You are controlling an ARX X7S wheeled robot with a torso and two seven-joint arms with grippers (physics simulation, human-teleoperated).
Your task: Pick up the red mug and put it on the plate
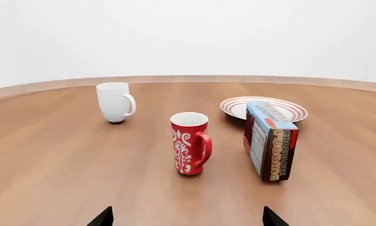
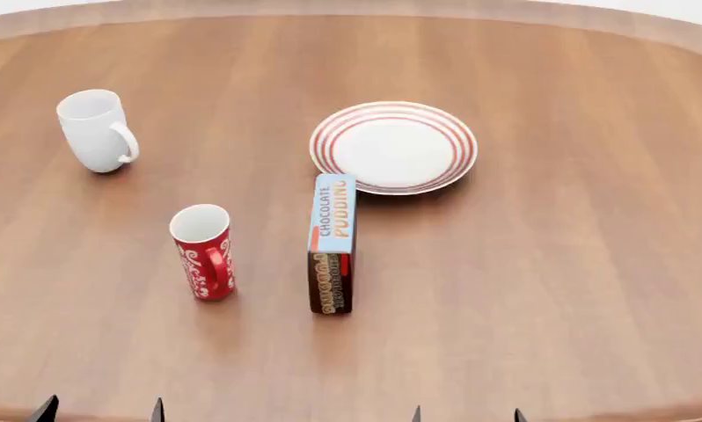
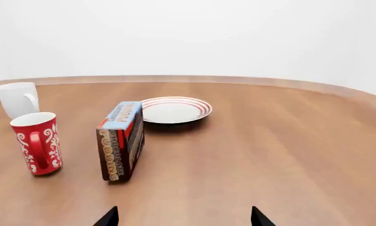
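The red mug (image 2: 203, 251) (image 1: 190, 143) (image 3: 37, 142) stands upright on the wooden table, white swirls on its side, handle facing the pudding box. The plate (image 2: 393, 146) (image 1: 264, 108) (image 3: 174, 109), white with red rings, lies farther back and to the right, nothing on it. My left gripper (image 2: 100, 411) (image 1: 186, 218) is open at the near edge, short of the mug. My right gripper (image 2: 466, 415) (image 3: 183, 217) is open too, near the front edge at the right. Only the dark fingertips of each show, set wide apart with nothing between them.
A chocolate pudding box (image 2: 332, 243) (image 1: 270, 140) (image 3: 120, 140) stands on edge between the red mug and the plate. A plain white mug (image 2: 95, 130) (image 1: 116, 101) (image 3: 20, 99) stands at the back left. The table's curved far edge (image 2: 363, 9) runs behind them.
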